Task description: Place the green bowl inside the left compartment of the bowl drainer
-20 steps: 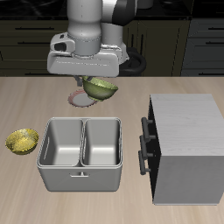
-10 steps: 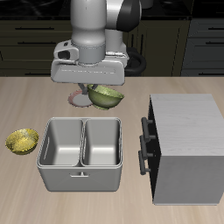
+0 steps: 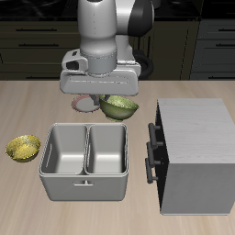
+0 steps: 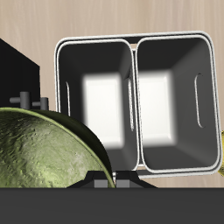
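Both wells of the bowl drainer stand open from above. The tall grey box stands just beside the bowl drainer, its black handles facing it.

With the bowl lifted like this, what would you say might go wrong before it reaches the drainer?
1. The tool grips the glossy olive-green bowl only at its rim, tilted; it might slip.
2. The bowl looks about as wide as one well of the grey metal two-well drainer, so it may catch the thin middle wall.
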You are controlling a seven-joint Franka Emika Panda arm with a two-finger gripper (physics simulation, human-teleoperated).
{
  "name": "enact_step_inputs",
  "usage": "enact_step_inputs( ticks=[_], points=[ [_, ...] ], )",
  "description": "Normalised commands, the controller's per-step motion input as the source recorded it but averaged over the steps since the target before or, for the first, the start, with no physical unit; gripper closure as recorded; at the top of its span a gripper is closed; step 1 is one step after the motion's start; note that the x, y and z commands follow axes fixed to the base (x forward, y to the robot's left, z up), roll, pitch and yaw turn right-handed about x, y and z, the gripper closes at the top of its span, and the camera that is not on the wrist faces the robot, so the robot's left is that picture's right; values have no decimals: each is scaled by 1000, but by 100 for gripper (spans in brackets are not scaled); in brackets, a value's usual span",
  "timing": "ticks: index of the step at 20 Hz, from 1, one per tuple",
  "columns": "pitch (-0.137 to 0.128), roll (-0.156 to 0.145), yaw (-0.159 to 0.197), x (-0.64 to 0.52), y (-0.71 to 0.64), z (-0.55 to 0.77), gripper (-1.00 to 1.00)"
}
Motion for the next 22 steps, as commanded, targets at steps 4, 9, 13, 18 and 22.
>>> enact_step_inputs(
  ticks=[4, 9, 13, 18, 22],
  points=[
    [8, 12, -11, 13, -48, -53, 100],
    [7, 8, 5, -44, 28, -37, 100],
    [-1, 10, 10, -51, 17, -11, 100],
    [11, 18, 18, 4, 69, -67, 100],
    [11, 7, 7, -17, -58, -120, 100]
  ],
)
